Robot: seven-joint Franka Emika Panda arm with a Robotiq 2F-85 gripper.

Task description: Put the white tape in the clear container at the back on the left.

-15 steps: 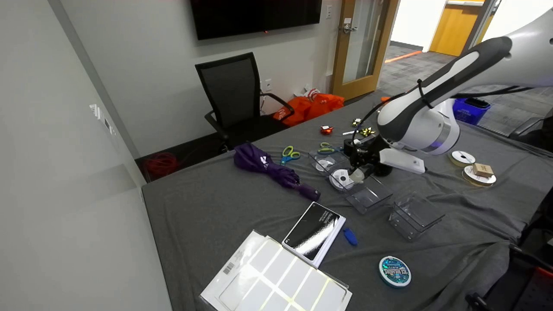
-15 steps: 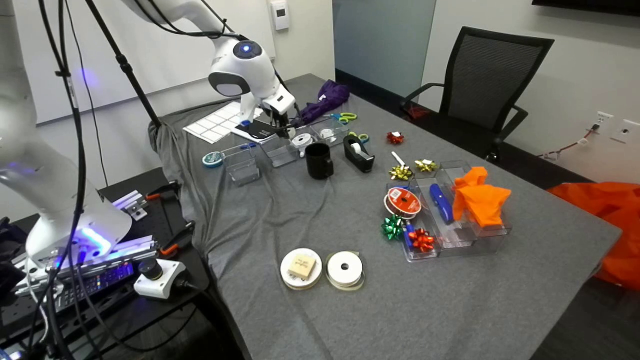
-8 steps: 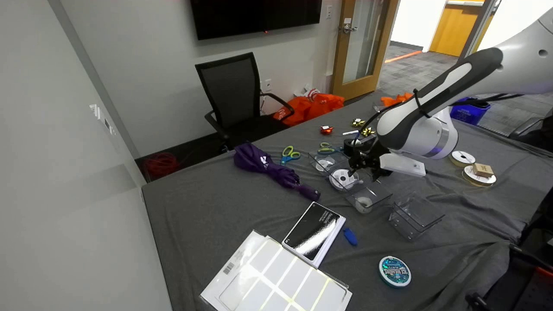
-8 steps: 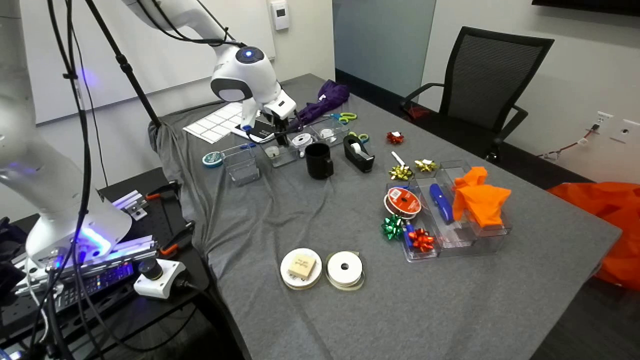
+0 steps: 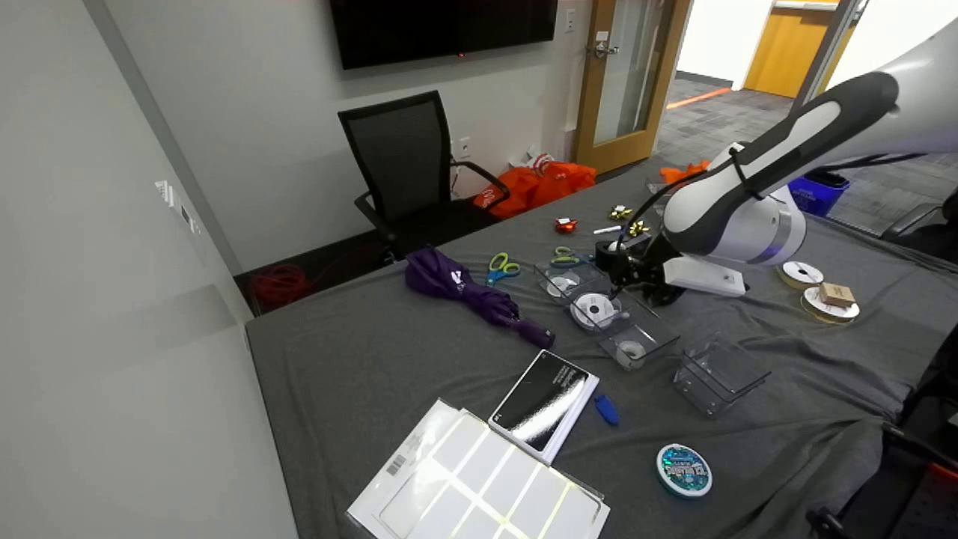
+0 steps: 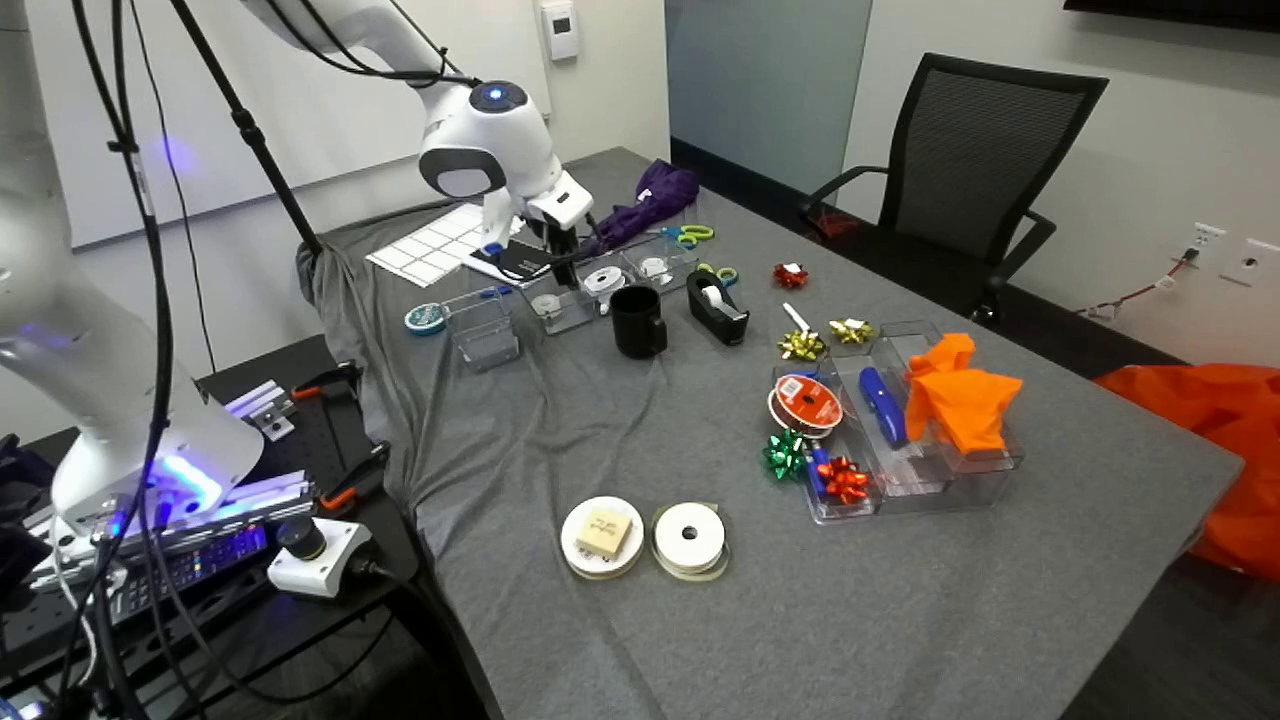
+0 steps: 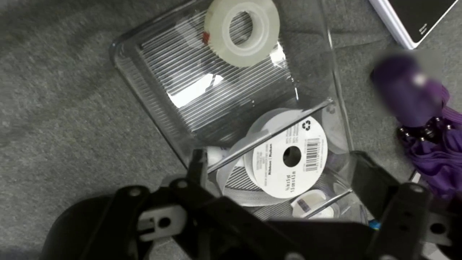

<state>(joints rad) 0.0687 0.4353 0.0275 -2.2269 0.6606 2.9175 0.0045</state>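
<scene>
Where the gripper (image 7: pixel 279 153) hangs: above the middle of the tray (image 7: pixel 234 94), its fingers (image 7: pixel 371 177) spread wide with nothing held, a stance that suits a drop-off better than a grip; whether a finger touches a wall cannot be told

tape (image 7: pixel 261 32): ahead of the fingertips and apart from them, in the tray's end compartment, seemingly flat on the ribbed floor; most likely set there because the walls keep a ring from rolling away

roll (image 7: pixel 276 159): below and between the fingers in the wrist view, in the next compartment, label toward the gripper; it looks tilted, perhaps because the fit is tight

disc (image 7: pixel 314 198): nearer the gripper's body in the wrist view, one compartment past the roll, partly hidden

mug (image 6: pixel 630 320): near the gripper in an exterior view, just beside the tray

umbrella (image 5: pixel 479 296): across the tray from the mug, past the gripper, in both exterior views

box (image 6: pixel 485 350): nearer the base (image 6: pixel 140 450) than the gripper is, so the tray seems the better match for "at the back"

task: judged done, bar the retreat, if the tray is the container meant; lifting away with fingers spread would be prudent, as one could snag the roll or a wall

tape's facing: broad side up toward the gripper, hole axis roughly upright; a red mark (image 7: pixel 205 38) on its edge points away from the umbrella's side

tape's long axis: none, being round; the tray's own runs from the tape back beneath the gripper
</scene>
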